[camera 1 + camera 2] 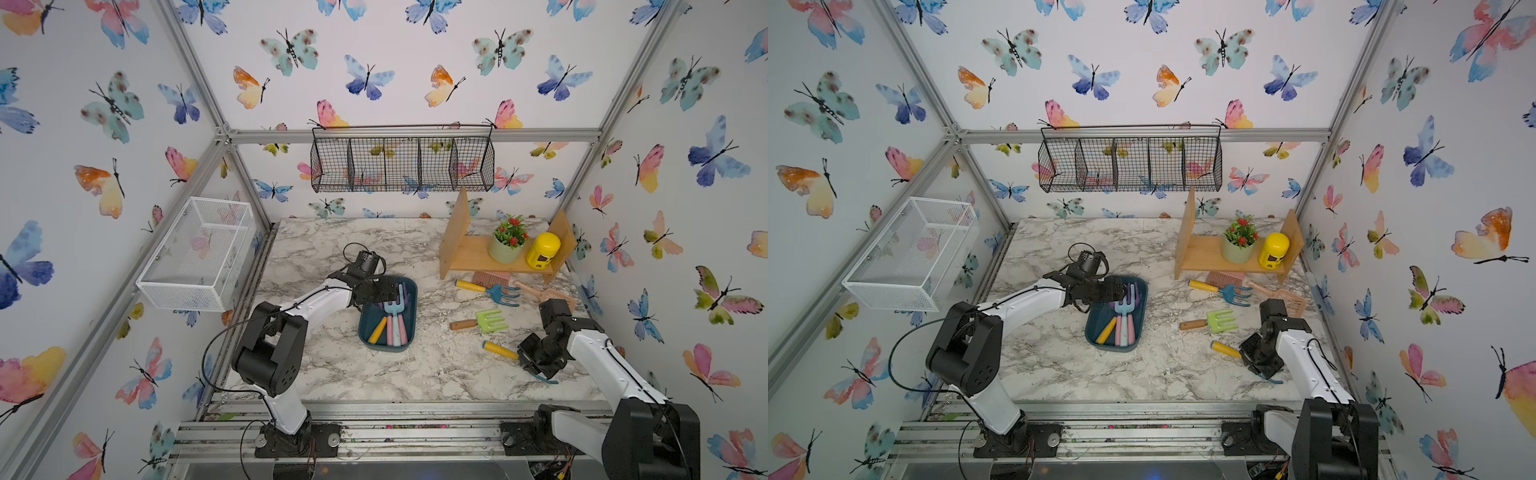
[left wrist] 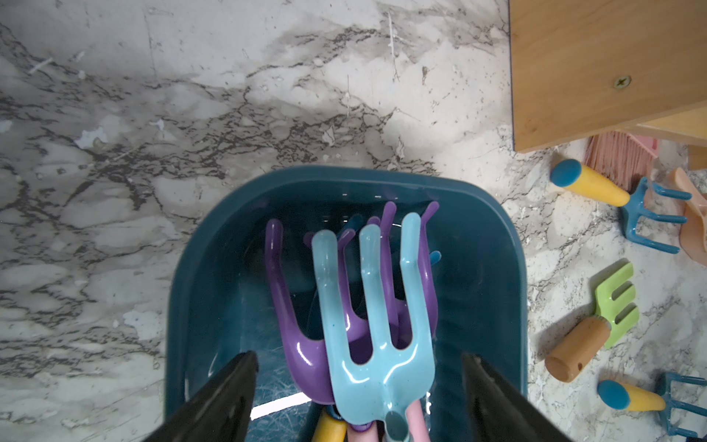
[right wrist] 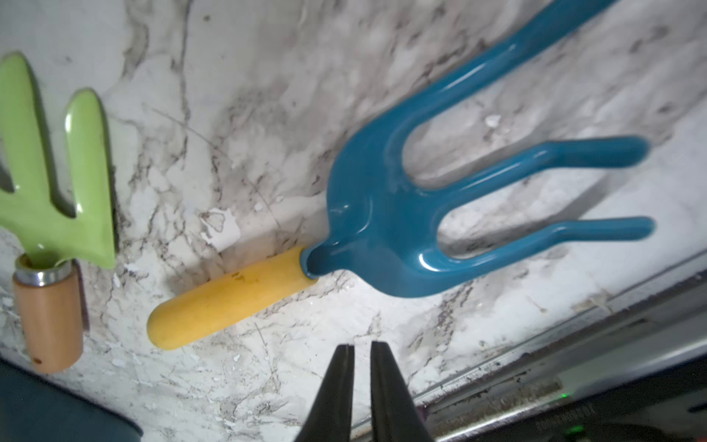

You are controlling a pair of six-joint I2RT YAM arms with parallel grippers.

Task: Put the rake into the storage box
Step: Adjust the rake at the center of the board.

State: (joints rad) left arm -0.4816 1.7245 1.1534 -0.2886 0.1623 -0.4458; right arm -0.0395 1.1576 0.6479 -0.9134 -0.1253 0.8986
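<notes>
The storage box (image 1: 409,332) (image 1: 1140,299) (image 2: 214,245), a dark teal bin, sits mid-table with several rakes in it; a light blue rake (image 2: 375,344) lies on top. My left gripper (image 1: 394,294) (image 2: 359,358) hangs open over the box, its fingers well clear on either side of that rake's head. A teal rake with a yellow handle (image 1: 500,350) (image 1: 1224,348) (image 3: 382,218) lies on the marble at the front right. My right gripper (image 1: 525,362) (image 3: 362,345) hovers just short of it, nearly shut and holding nothing.
A green rake (image 1: 484,321) and another teal rake (image 1: 492,291) lie on the table. A wooden shelf (image 1: 469,257) holds a flower pot (image 1: 508,245) and a yellow jar (image 1: 542,249). A white mesh basket (image 1: 199,253) and a black wire basket (image 1: 401,164) hang on the walls.
</notes>
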